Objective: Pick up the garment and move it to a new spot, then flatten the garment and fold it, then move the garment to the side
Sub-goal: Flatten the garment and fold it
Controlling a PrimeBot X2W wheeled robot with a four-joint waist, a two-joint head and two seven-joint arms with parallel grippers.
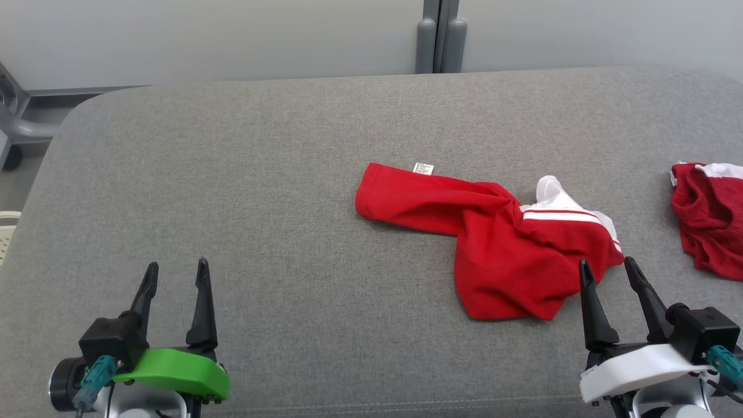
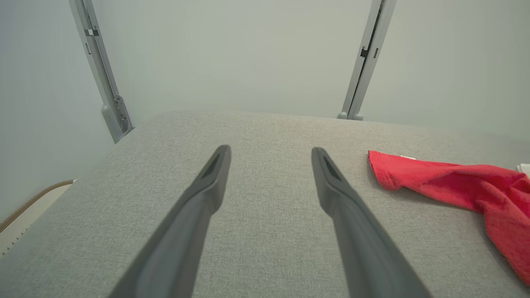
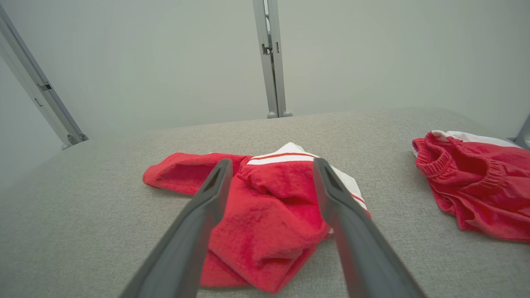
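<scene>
Red crumpled garment with white striped trim [image 1: 499, 244]: lying right of centre on the grey fabric tabletop [image 1: 290, 174], stretching leftward, just ahead of the right gripper [image 1: 606, 264], hovering wide open and empty; sitting well apart from the left gripper [image 1: 177, 266], equally wide, near the front-left corner; second red garment [image 1: 708, 226] at the right edge, pale wall [image 1: 232, 35] behind

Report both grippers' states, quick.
Left gripper: open, holding nothing.
Right gripper: open, holding nothing.
</scene>
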